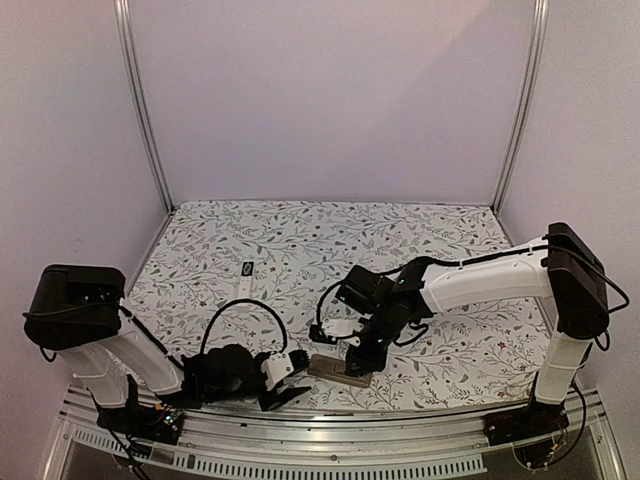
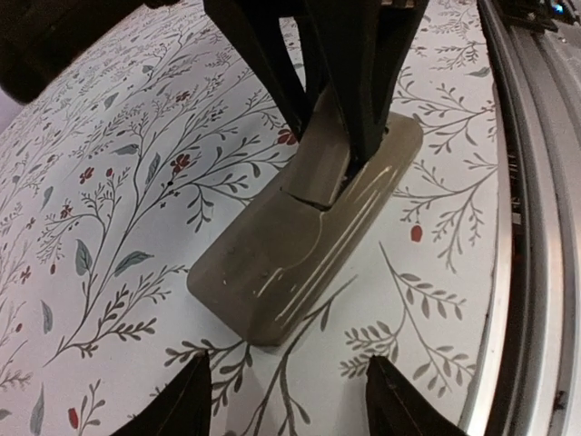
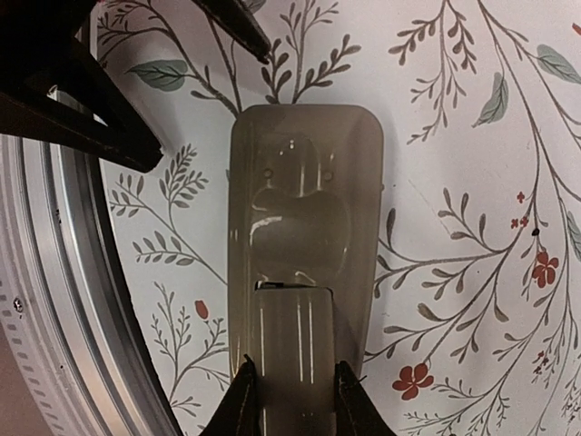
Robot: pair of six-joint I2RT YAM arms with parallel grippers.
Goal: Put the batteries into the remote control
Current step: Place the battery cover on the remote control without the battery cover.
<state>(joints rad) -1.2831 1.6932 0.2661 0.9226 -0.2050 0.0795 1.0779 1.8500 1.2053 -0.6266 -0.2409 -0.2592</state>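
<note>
Remote: back-up, battery side reachable
Right gripper: narrow, pinching remote's battery cover, probably taking it off or putting it on
Left gripper: wide, empty, hovering close by

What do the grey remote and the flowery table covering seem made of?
The remote looks like moulded plastic, semi-gloss: bright streaky reflections on smooth rounded faces. The table covering is a printed sheet, matte, no glare; cloth or vinyl, unclear.
</note>
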